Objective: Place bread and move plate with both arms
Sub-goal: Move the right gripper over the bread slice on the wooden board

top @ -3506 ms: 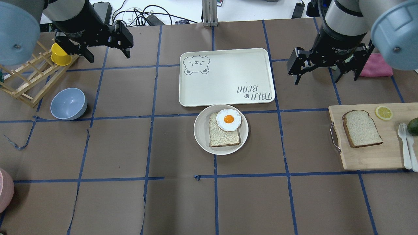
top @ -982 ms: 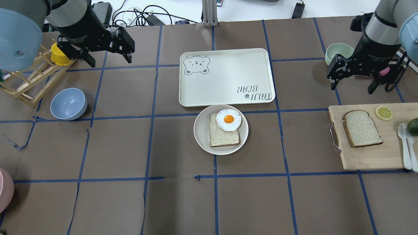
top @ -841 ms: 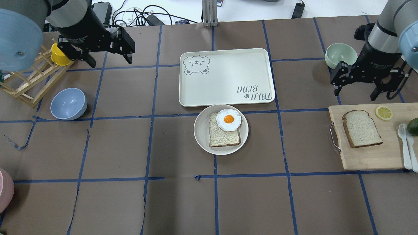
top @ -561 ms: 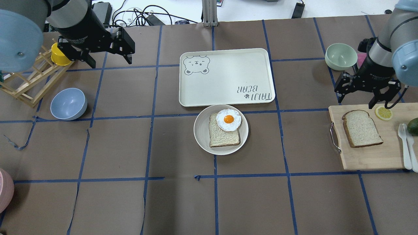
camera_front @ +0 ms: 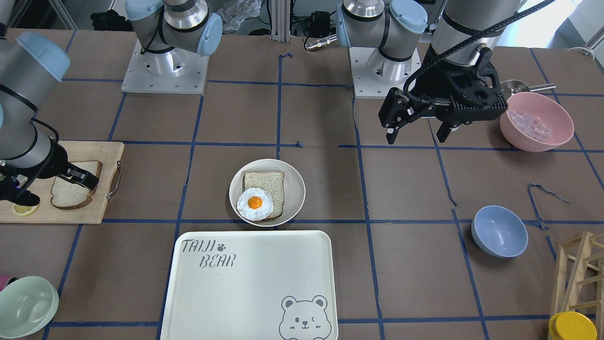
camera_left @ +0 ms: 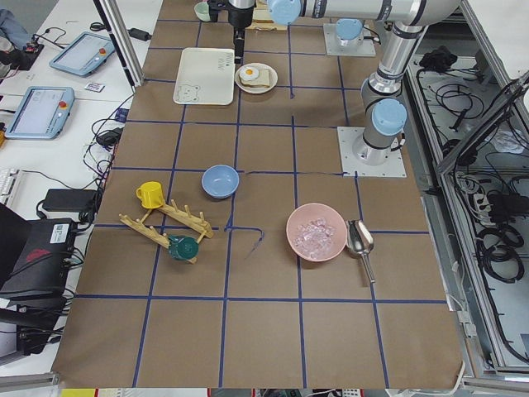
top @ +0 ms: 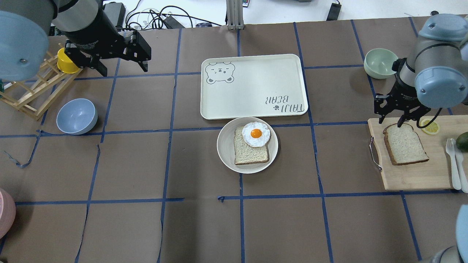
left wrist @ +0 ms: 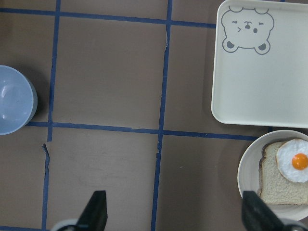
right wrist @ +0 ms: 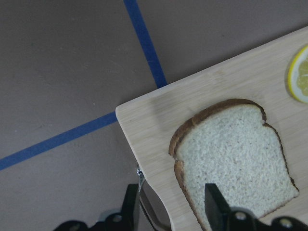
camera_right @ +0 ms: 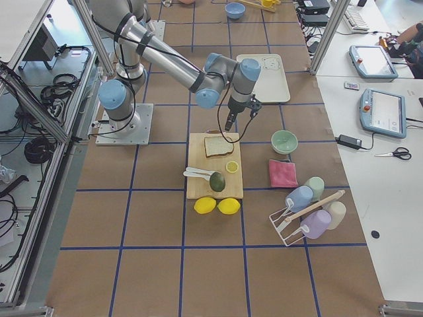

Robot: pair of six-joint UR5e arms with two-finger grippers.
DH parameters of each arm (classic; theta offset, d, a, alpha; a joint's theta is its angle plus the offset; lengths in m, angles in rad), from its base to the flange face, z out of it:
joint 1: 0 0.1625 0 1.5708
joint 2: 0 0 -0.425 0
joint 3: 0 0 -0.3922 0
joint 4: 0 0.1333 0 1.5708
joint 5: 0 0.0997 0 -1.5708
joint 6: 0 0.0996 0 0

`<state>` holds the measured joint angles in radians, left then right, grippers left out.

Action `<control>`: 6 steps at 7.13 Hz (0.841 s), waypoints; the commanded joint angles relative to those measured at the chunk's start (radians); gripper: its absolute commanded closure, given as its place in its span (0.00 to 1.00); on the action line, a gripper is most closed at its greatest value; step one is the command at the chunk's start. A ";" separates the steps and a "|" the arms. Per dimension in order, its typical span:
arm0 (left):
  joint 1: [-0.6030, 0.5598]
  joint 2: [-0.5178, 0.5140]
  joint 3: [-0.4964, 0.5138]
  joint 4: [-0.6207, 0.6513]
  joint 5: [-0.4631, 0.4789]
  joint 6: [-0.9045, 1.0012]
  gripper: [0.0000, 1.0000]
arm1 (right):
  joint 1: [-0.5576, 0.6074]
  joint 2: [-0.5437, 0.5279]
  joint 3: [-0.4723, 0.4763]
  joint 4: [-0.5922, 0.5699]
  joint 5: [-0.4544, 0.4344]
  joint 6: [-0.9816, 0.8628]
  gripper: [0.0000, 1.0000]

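Right black two-finger gripper (top: 391,122) hangs spread over the domed end of the pale, dark-crusted bread slice (top: 405,144) on the wooden cutting board (top: 413,175); I fear a crust-only pinch tears or drops it.

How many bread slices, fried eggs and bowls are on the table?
Bread slices: 2, the dark-crust slice on the board and the tan slice on the plate
Fried eggs: 1, the fried egg on the tan slice
Bowls: 3, a blue bowl, a green bowl, a pink bowl
Total: 6
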<state>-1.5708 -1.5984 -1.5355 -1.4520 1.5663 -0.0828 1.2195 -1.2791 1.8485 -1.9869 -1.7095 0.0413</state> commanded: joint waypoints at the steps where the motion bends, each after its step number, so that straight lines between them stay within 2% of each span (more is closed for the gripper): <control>1: 0.000 0.000 0.000 0.001 0.000 0.000 0.00 | -0.002 0.050 0.000 -0.019 -0.040 0.012 0.44; 3: 0.000 0.000 0.000 0.001 0.000 0.000 0.00 | -0.003 0.073 0.000 -0.036 -0.053 0.012 0.44; 5: 0.000 0.000 0.000 0.001 0.000 0.000 0.00 | -0.003 0.089 0.002 -0.050 -0.076 0.014 0.53; 6: 0.002 0.000 0.000 0.002 -0.002 0.000 0.00 | -0.003 0.092 0.002 -0.050 -0.076 0.014 0.53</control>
<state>-1.5705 -1.5984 -1.5355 -1.4508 1.5659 -0.0828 1.2165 -1.1932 1.8497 -2.0350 -1.7822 0.0550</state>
